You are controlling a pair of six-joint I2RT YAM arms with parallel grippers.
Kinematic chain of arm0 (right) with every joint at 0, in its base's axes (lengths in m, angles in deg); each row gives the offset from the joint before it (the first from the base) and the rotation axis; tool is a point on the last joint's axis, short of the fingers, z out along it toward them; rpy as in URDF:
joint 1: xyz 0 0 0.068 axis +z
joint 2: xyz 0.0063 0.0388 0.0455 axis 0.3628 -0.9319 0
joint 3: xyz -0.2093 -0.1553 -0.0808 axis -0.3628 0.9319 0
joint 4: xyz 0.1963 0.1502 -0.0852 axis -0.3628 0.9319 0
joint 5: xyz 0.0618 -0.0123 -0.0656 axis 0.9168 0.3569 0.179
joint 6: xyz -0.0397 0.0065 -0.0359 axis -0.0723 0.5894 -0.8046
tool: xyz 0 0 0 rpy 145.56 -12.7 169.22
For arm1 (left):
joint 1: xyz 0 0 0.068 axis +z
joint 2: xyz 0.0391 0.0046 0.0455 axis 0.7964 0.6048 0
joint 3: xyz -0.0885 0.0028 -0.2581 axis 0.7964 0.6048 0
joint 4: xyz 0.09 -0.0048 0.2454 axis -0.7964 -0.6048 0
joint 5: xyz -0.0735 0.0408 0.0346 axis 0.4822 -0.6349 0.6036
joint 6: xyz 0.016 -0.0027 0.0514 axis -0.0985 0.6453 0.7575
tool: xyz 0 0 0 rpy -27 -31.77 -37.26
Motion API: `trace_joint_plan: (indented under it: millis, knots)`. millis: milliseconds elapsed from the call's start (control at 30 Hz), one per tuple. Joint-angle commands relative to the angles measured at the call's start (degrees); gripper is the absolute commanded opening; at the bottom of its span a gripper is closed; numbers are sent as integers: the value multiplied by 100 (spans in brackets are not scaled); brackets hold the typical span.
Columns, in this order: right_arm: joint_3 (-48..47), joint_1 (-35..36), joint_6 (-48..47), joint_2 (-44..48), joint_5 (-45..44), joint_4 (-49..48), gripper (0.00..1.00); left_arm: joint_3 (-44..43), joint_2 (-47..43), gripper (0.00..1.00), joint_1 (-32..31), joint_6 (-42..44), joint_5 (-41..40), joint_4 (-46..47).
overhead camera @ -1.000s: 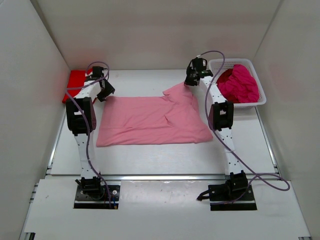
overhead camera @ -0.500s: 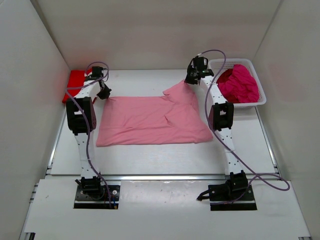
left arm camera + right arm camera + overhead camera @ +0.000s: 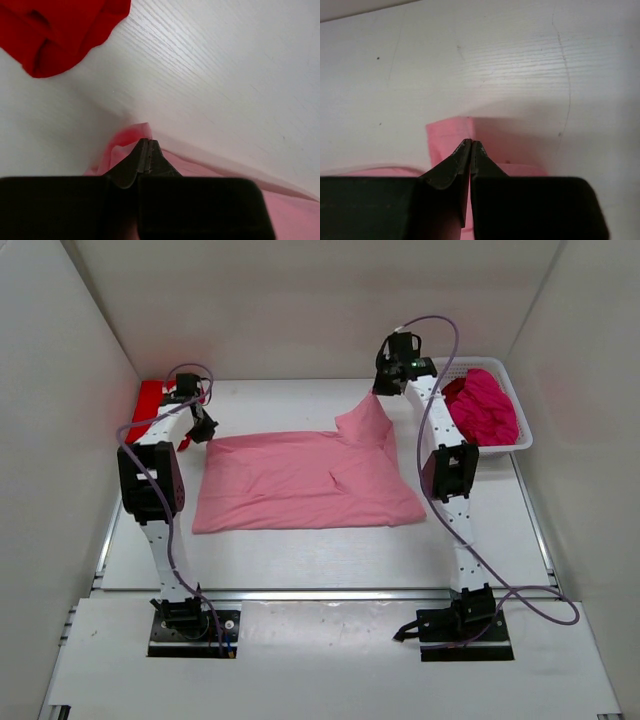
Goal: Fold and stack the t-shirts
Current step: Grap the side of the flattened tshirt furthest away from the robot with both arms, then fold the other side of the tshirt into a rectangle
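Left wrist: left pincer (image 3: 148,143) nips the pink t-shirt (image 3: 121,139), red t-shirt (image 3: 65,30) beyond — right pincer (image 3: 471,143) likewise clamped.

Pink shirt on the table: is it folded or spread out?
Spread out. The pink shirt lies mostly flat and open; only its far right corner is raised, pinched in the right gripper.

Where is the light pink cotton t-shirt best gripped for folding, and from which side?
Probably its two far corners, from above: the light pink cotton t-shirt lies mostly flat, so only thin edges offer a pinch. The left gripper and right gripper are shut there.
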Motion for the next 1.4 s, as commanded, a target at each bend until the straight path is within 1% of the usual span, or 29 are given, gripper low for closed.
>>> trace_joint_plan:
  millis: [0,67,133,267,400,500,533,600,633,667,733,767,800,833,867,967,1067,1133,1167,1233,1367]
  knots:
    - [-239,45,-191,758,-105,738,0,295,-746,0,51,200,-128,68]
    - [-239,98,-261,882,-183,1290,0,383,-834,0,68,192,-94,68]
    - [-257,168,-297,1092,-263,1528,0,445,-905,0,42,191,-32,68]
    - [-152,63,-270,1584,-290,1994,1,647,-1124,0,42,174,3,59]
    - [787,238,-271,2138,-290,2101,0,902,-1344,0,42,200,47,59]
    - [1550,344,-261,2463,-562,2189,0,1191,-1563,0,33,244,-6,77]
    - [1676,361,-279,2560,-632,2111,0,1280,-1625,0,25,235,3,129]
    - [2315,388,-270,2919,-720,2040,1,1482,-1722,0,42,253,81,103]
    - [2484,423,-322,3035,-807,1866,0,1509,-1748,0,33,244,91,112]
    - [2894,414,-340,3288,-765,1742,0,1535,-1792,0,25,244,100,138]
    - [3730,292,-384,3850,-781,885,0,1544,-1801,0,7,244,73,94]
    - [4316,291,-428,4027,-773,366,0,1501,-1810,0,-10,244,82,112]
    - [4714,239,-472,4272,-608,170,0,1457,-1793,0,-28,262,65,103]
    - [4813,134,-472,4318,-475,-67,1,1465,-1793,0,-37,262,91,94]
    - [4745,72,-524,4232,-352,44,0,1448,-1827,0,-28,262,134,94]
    - [4446,28,-657,3985,-368,212,1,1386,-1784,0,-37,262,126,77]
    - [4734,71,-657,4239,-360,-7,0,1483,-1863,0,-28,279,135,112]
    - [5574,89,-604,4729,-360,-278,0,1649,-1933,0,42,270,213,138]
    - [5849,72,-621,4871,-177,-489,0,1685,-1951,0,60,288,214,138]
    - [6822,89,-578,5380,-123,-710,0,1738,-1986,0,51,314,170,121]
    - [7705,54,-657,6058,-122,-1053,0,1694,-2021,0,-1,323,161,94]
